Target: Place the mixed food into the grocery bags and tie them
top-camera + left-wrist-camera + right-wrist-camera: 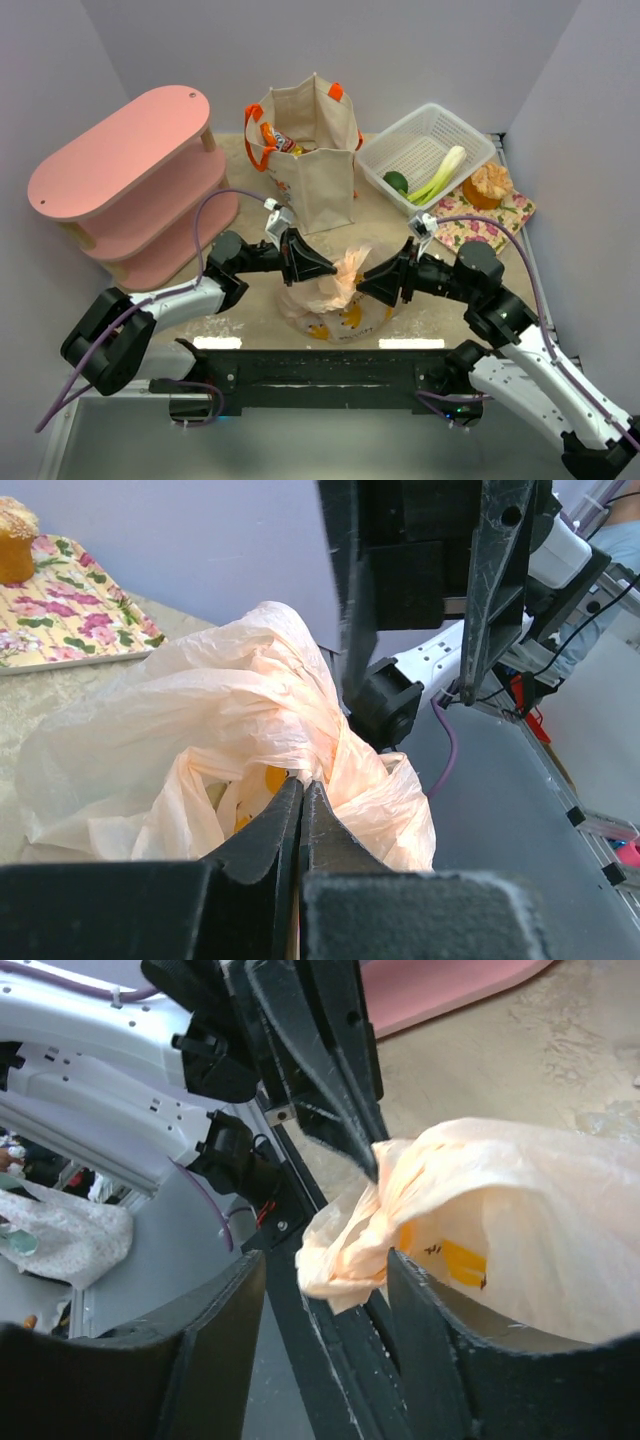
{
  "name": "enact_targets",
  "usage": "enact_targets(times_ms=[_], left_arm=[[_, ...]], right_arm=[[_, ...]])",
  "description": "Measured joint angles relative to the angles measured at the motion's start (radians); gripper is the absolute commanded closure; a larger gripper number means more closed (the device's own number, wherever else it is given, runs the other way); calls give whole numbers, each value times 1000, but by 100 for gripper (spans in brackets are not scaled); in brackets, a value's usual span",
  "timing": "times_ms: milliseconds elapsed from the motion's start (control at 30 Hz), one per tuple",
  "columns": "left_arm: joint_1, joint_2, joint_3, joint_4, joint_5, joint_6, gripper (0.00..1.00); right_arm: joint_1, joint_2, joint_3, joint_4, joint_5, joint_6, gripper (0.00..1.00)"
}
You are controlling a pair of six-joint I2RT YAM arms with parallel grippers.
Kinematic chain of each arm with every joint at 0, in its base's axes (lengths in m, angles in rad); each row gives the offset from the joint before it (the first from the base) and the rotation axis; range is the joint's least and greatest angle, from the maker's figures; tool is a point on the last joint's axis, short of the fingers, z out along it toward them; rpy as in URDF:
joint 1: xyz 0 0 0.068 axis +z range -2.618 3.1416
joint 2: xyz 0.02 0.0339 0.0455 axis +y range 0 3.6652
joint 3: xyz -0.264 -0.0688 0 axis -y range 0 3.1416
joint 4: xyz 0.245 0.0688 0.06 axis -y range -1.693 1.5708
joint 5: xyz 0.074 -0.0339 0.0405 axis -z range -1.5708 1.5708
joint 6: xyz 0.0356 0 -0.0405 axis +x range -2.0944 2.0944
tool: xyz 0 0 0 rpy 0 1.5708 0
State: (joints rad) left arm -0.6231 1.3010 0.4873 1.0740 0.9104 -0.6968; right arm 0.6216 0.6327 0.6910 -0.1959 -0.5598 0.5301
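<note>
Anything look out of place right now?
Yes: leek and green vegetable lie in the white basket, bread sits on the floral mat, all unbagged though the peach bag is bunched up.

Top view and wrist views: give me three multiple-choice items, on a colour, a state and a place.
1. Handles of the canvas tote are: A blue, B orange, C green.
2. The left gripper is: A open, B shut on the plastic bag, C shut on the canvas tote.
3. The leek lies: A in the white basket, B in the canvas tote, C in the plastic bag.
Key: 1 B, orange loops at its rim; 2 B, its jaws are closed, pinching the film; 3 A, it rests on the basket's floor.
</note>
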Motion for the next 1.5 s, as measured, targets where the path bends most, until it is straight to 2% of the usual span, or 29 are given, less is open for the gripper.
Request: enact_targets(times_ms=[167, 333, 500, 633, 933, 1500], left_arm=[[0, 12, 6, -9, -1, 0, 100], [0, 12, 16, -22, -2, 1, 100], [-1, 12, 26, -49, -5, 8, 100], [-1, 12, 34, -67, -6, 11, 100], [-1, 12, 34, -79, -9, 14, 100], [-1, 14, 44, -93, -14, 27, 100]], right_arm=[[0, -92, -34, -58, -16, -45, 57], [22, -66, -108, -88, 11, -73, 59], [144, -16, -143, -97, 114, -76, 52], [222, -11, -174, -45, 170, -57, 48], [230, -34, -203, 58, 278, -33, 45], [271, -18, -226, 171, 290, 9, 46]])
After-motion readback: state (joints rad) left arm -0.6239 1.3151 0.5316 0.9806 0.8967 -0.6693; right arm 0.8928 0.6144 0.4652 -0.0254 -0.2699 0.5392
